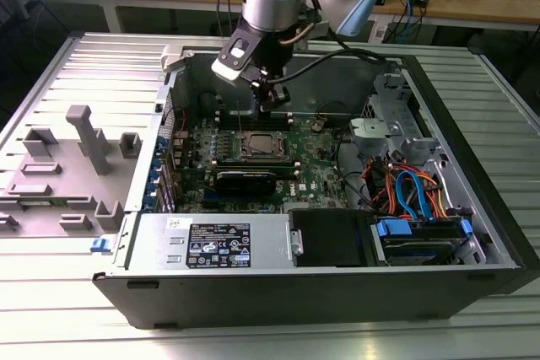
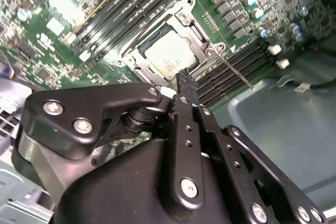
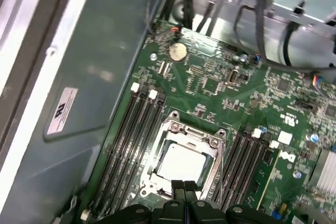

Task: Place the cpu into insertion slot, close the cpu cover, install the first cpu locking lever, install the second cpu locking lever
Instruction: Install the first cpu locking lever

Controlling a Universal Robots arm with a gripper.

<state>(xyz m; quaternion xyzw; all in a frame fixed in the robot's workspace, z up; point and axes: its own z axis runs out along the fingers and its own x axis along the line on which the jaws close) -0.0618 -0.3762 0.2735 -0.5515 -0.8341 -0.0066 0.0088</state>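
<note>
Can't see near edge of cpu cover (image 3: 193, 135) in first wrist view: behind gripper (image 3: 185, 184) tips, w/ gripper body cut off at pic edge. Same in second wrist view. Can't tell cpu (image 1: 257, 147) from cover below gripper in exterior view: too small.

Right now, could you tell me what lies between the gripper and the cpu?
In the first wrist view, the cpu cover rim alone separates the gripper from the cpu.
</note>
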